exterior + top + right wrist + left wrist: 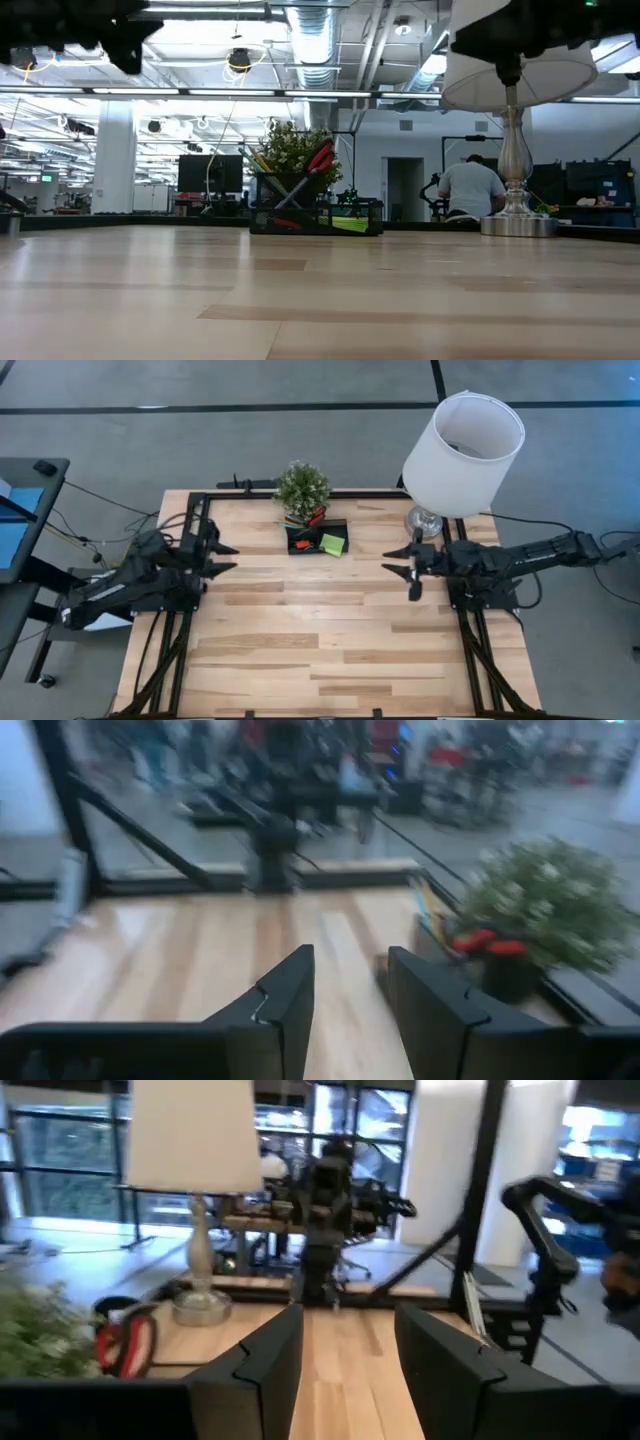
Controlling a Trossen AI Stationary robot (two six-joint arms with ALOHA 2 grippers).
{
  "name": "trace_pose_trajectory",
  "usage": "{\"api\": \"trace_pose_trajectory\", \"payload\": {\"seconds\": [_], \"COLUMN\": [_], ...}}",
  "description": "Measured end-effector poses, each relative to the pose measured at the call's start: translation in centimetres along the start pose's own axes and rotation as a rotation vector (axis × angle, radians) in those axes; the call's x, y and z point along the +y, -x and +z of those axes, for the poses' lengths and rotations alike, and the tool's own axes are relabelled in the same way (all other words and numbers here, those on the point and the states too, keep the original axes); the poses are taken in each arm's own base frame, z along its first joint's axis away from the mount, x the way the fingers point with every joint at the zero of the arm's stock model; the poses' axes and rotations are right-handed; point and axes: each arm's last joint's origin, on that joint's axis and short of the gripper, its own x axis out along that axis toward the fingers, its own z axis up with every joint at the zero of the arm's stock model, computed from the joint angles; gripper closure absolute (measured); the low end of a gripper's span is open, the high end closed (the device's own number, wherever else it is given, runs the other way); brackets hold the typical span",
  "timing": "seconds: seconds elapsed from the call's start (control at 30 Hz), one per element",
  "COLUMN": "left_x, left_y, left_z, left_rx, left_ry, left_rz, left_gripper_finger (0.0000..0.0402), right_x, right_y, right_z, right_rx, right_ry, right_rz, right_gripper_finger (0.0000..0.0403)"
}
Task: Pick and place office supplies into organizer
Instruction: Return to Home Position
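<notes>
The black organizer (318,540) stands at the table's far middle, in front of a green potted plant (302,488). It holds red-handled scissors (320,160), a lime-green sticky-note square (333,544) and pens. In the low view the organizer (315,215) shows the scissors upright and the green square low on the right. My left gripper (226,558) hovers open at the table's left side, fingers pointing right. My right gripper (395,561) hovers open at the right side, fingers pointing left. Both hold nothing.
A white-shaded lamp (462,450) stands on a silver base (424,520) at the far right corner, close behind my right arm. Bare wooden table (320,640) spreads between and in front of the arms. A person (470,190) sits far back in the room.
</notes>
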Motion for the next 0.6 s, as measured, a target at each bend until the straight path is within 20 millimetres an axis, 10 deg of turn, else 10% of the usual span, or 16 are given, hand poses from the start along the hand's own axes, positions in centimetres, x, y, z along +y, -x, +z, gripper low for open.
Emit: {"api": "trace_pose_trajectory", "payload": {"seconds": [0.6], "left_x": [0.9], "left_y": [-0.8], "left_z": [-5.1], "left_rx": [-0.139], "left_ry": [0.025], "left_rz": [-0.057], "left_gripper_finger": [0.0247], "right_x": [-0.2], "right_y": [2.7], "right_z": [-5.8], "right_rx": [-0.168], "right_ry": [-0.045], "right_rz": [0.087], "right_gripper_finger": [0.0281]}}
